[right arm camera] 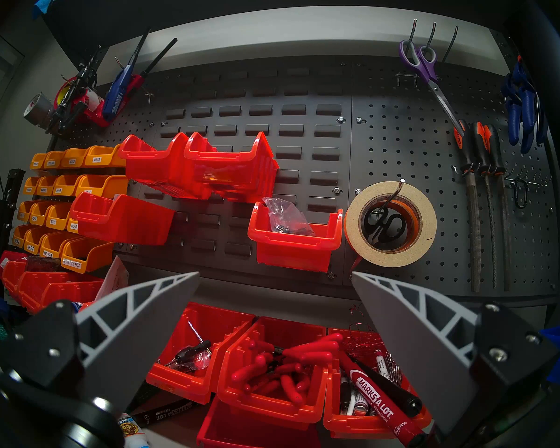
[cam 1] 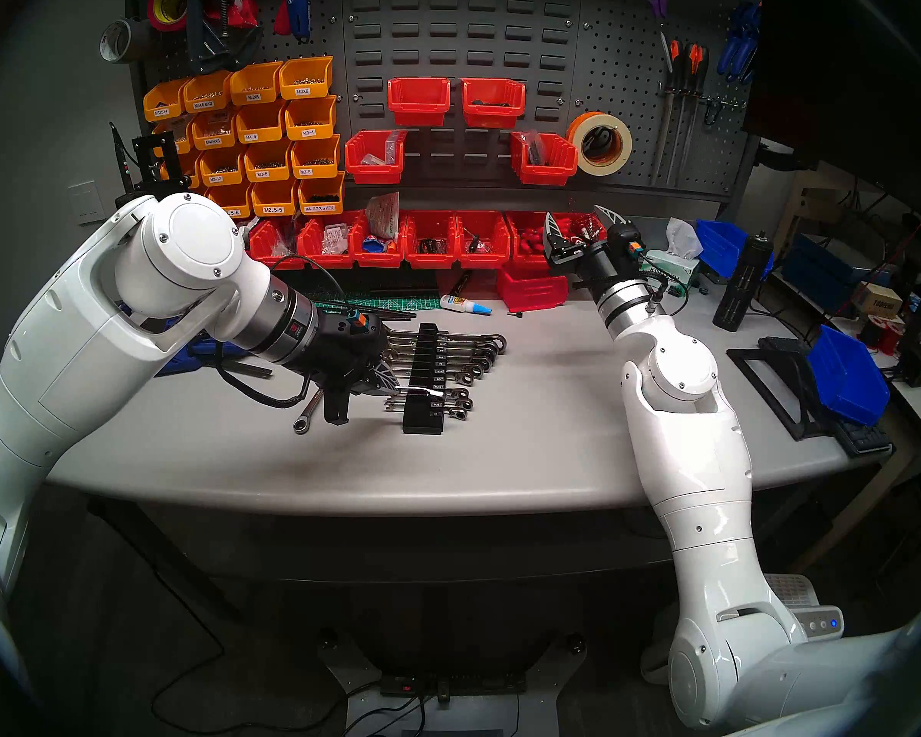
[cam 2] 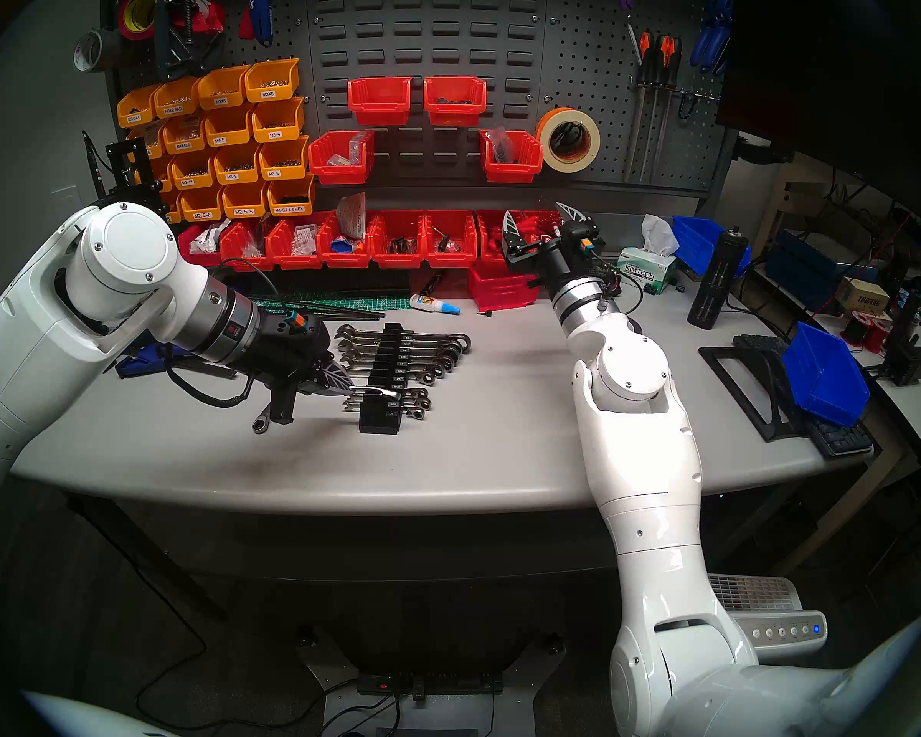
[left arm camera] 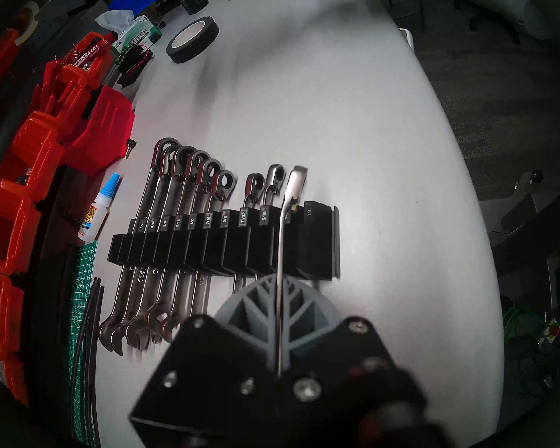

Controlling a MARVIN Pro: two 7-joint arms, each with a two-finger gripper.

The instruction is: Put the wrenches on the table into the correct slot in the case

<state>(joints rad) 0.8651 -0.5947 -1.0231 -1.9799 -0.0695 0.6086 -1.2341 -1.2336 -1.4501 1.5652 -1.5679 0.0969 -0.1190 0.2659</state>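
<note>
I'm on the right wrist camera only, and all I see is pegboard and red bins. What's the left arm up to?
Observer: The left tool is shut on a small wrench, held over the black rack.
Operator: Over which slot?
Observer: Its shaft lies between the 5/16 label and the 1/4 label, with the ring end reaching past the rack. I can't tell if it is seated.
Operator: Any wrench left loose?
Observer: Yes, a second wrench lies on the table to the left of the rack, partly hidden under the left tool.
</note>
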